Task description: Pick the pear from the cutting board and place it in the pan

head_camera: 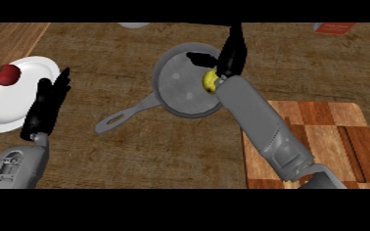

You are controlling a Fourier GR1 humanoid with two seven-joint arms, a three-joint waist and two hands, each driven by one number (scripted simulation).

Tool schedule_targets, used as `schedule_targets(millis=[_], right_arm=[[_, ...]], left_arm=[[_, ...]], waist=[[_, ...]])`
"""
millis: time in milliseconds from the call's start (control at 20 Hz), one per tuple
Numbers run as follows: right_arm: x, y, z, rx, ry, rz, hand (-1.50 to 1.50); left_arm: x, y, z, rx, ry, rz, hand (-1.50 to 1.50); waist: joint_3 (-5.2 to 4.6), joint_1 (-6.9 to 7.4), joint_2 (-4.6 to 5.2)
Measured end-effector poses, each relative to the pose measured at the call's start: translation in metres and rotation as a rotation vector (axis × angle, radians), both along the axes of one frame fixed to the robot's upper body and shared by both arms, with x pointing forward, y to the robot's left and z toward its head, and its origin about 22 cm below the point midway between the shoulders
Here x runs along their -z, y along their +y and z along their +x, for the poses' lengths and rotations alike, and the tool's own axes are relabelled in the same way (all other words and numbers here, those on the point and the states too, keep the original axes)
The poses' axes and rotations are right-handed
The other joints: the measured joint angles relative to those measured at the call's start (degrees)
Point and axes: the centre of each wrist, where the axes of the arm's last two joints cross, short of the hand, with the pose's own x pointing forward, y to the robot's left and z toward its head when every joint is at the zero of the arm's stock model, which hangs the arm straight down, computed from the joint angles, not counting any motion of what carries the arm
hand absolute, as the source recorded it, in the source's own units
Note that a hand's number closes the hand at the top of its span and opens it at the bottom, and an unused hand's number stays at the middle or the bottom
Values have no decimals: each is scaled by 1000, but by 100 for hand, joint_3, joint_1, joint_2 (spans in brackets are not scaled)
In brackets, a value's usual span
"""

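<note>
Head view: right hand is open over the pear in the pan at upper center; left hand rests open at left.

You see a rough, matt brown worktop with woven-looking grain. The pan looks like dull grey metal, the cutting board like chequered wood, the plate smooth white. The forearms show grey plastic-like shells.
</note>
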Motion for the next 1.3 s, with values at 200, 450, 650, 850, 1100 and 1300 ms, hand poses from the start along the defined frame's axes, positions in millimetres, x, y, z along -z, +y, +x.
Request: schedule_targets(millis=[200, 450, 650, 850, 1100, 1300], right_arm=[[8, -8, -2, 54, -16, 39, -150], [21, -23, -16, 91, -35, 84, -150], [26, -53, -34, 99, -64, 109, -150], [24, -87, -61, 82, -71, 116, -150], [17, -136, -111, 55, -61, 118, -150], [7, -166, -161, 40, -48, 103, -150]], left_arm=[[6, 7, -7, -34, 14, 1, 0], [11, 25, -28, -83, 38, -2, 0], [12, 39, -36, -116, 42, 0, 0], [9, 44, -41, -130, 39, 1, 0], [9, 45, -40, -140, 38, 7, 0], [11, 42, -44, -135, 33, 6, 0]], waist=[[-3, -195, -61], [-9, -484, -166], [-15, -690, -224], [-17, -781, -249], [-19, -835, -241], [-18, -804, -226]])
